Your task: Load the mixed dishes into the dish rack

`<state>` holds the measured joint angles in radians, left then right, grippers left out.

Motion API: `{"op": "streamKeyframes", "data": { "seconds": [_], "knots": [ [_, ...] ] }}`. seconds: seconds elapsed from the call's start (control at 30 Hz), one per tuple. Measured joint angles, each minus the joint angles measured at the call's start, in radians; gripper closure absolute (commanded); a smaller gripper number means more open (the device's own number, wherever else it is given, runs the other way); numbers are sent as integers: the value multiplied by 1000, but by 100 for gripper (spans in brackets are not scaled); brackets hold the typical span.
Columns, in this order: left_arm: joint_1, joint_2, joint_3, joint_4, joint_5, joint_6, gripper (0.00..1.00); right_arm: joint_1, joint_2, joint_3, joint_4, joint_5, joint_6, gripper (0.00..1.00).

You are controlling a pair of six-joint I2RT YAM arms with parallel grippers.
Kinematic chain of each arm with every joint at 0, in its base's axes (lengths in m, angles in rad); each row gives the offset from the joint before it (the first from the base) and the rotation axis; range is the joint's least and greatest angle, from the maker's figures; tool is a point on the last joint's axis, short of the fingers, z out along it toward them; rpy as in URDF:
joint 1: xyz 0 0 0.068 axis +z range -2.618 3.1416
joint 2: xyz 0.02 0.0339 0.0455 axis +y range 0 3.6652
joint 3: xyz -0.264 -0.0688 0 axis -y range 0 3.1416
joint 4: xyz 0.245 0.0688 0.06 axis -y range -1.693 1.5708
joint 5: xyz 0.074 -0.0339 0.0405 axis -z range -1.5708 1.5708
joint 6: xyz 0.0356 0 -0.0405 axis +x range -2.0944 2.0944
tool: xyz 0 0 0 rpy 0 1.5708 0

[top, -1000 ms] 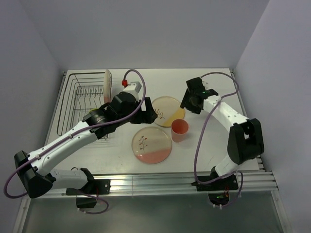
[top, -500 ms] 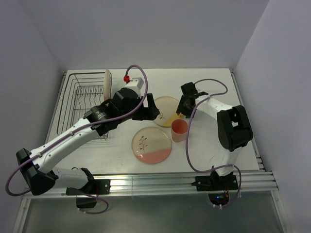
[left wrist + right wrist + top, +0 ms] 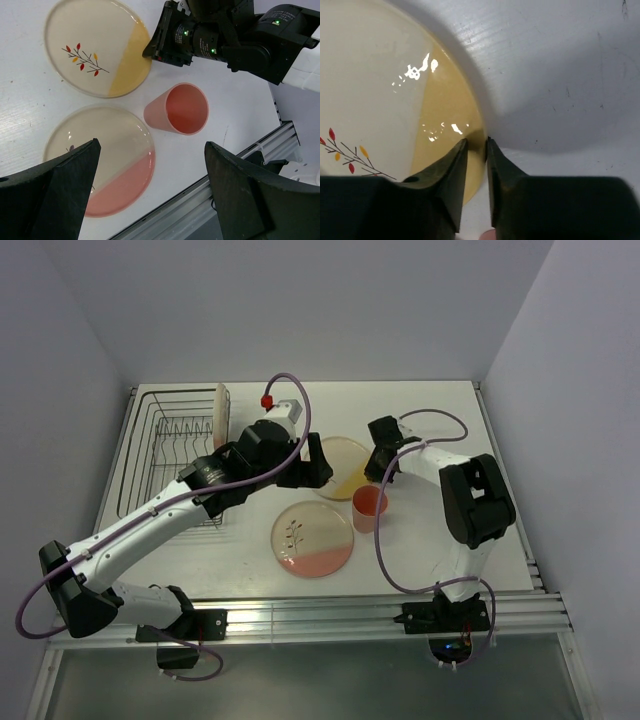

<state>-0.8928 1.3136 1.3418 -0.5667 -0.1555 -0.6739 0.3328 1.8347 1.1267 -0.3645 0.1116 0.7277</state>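
Observation:
The dish rack point(image 3: 160, 455) stands at the back left with one cream plate point(image 3: 221, 415) upright in its prongs. A cream and yellow plate point(image 3: 345, 468) point(image 3: 97, 47) point(image 3: 385, 90) lies flat mid-table. My right gripper point(image 3: 378, 468) point(image 3: 150, 50) point(image 3: 477, 146) is shut on its right rim, one finger inside and one outside. A cream and pink plate point(image 3: 312, 538) point(image 3: 100, 160) lies nearer, with the salmon-pink cup point(image 3: 368, 508) point(image 3: 180, 110) upright to its right. My left gripper point(image 3: 312, 465) point(image 3: 150, 200) hovers open and empty above the yellow plate's left side.
The table's raised metal rail point(image 3: 380, 615) runs along the near edge. Grey walls close in the back and both sides. The left arm's purple cable point(image 3: 290, 390) loops above its wrist, near the rack's right end.
My right gripper dropped toward the yellow plate's right rim and narrowed its jaws around it. The left arm drifted slightly right over the plate, jaws unchanged.

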Motion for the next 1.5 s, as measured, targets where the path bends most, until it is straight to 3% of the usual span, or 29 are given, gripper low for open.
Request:
{"op": "streamKeyframes", "data": {
  "seconds": [0.1,0.37,0.7,1.03,1.5],
  "knots": [
    [-1,0,0,0,0,0,8,12,0,-11,38,29,28,100],
    [-2,0,-4,2,-8,27,7,36,-1,-16,72,66,64,100],
    [-7,30,-114,77,-86,164,4,38,54,198,-148,-8,24,100],
    [-43,-50,-428,362,-211,467,2,34,100,343,-266,-98,-21,100],
    [-71,182,-435,622,-249,765,1,23,104,373,-323,-212,-43,100]
  ]
}}
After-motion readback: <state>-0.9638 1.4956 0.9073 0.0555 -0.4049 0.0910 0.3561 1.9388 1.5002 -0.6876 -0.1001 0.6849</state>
